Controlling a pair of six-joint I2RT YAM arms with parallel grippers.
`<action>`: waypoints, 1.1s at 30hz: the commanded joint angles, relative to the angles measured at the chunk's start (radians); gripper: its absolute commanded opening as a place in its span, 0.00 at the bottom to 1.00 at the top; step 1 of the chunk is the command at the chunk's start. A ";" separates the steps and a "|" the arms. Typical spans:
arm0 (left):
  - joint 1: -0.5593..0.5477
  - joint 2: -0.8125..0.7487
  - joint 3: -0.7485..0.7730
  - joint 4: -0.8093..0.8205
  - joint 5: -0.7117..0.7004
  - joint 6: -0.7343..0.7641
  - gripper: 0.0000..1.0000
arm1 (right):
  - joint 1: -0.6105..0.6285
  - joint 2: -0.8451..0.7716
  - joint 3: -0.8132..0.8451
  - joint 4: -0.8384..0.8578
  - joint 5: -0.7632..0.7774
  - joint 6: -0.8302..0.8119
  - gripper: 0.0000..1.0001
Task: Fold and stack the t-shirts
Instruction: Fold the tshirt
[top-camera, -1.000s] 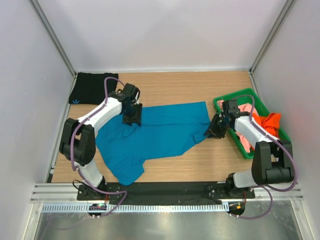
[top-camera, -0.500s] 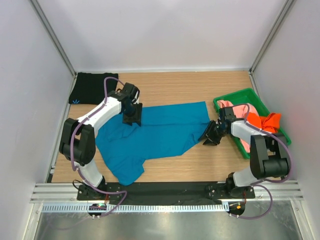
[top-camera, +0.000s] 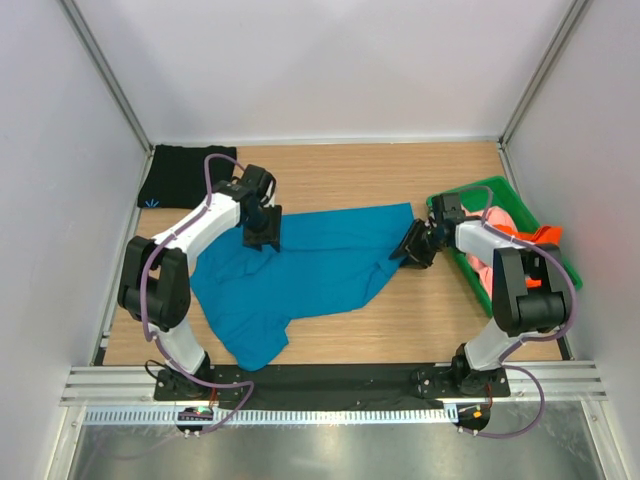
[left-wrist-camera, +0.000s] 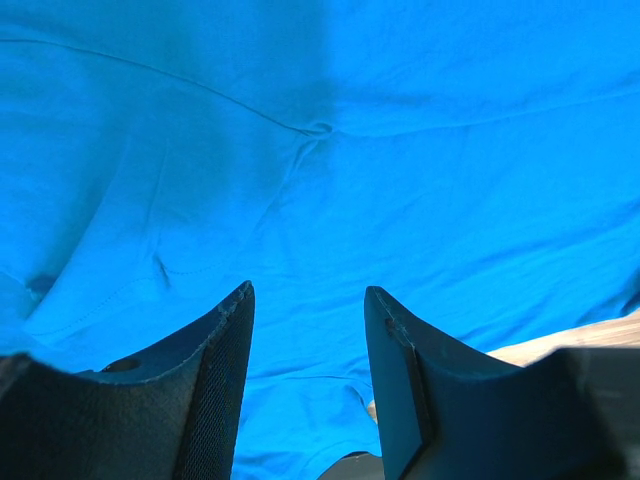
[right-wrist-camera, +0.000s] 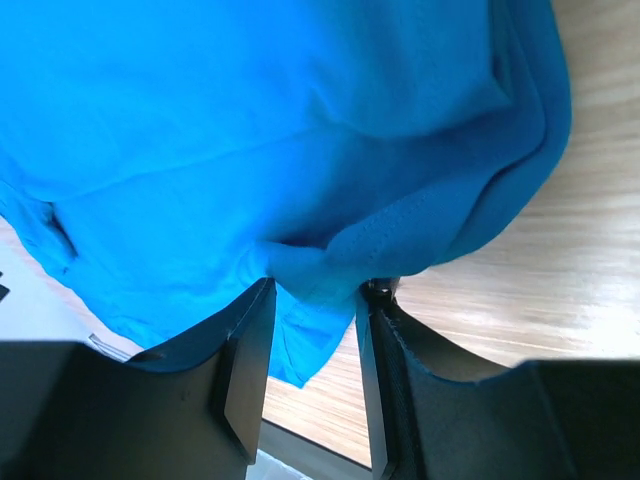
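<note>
The teal-blue t-shirt (top-camera: 310, 265) lies spread across the table's middle. It fills the left wrist view (left-wrist-camera: 400, 150) and the right wrist view (right-wrist-camera: 250, 130). My left gripper (top-camera: 265, 235) (left-wrist-camera: 308, 295) is open, jaws apart just over the shirt's upper left part. My right gripper (top-camera: 410, 248) (right-wrist-camera: 315, 285) is part open around a bunched fold of the shirt's right edge, held off the wood. The black t-shirt (top-camera: 185, 175) lies folded at the back left. The orange t-shirt (top-camera: 528, 236) and pink t-shirt (top-camera: 497, 215) sit crumpled in the tray.
The green plastic tray (top-camera: 478, 188) stands at the right, close behind my right arm. White walls and metal posts enclose the table. Bare wood (top-camera: 400, 320) shows in front of the shirt and behind it (top-camera: 350, 170).
My right gripper dipped toward the shirt's right corner and moved a little left. My left gripper barely moved.
</note>
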 joint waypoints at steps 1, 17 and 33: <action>0.010 -0.022 0.021 -0.009 0.019 0.021 0.50 | 0.008 0.013 0.053 -0.009 -0.016 0.019 0.45; 0.018 -0.020 0.018 -0.006 0.048 0.021 0.50 | 0.120 -0.115 0.054 -0.244 0.170 0.086 0.43; 0.021 -0.035 0.023 -0.012 0.046 0.021 0.50 | 0.155 -0.013 0.015 -0.167 0.184 0.075 0.38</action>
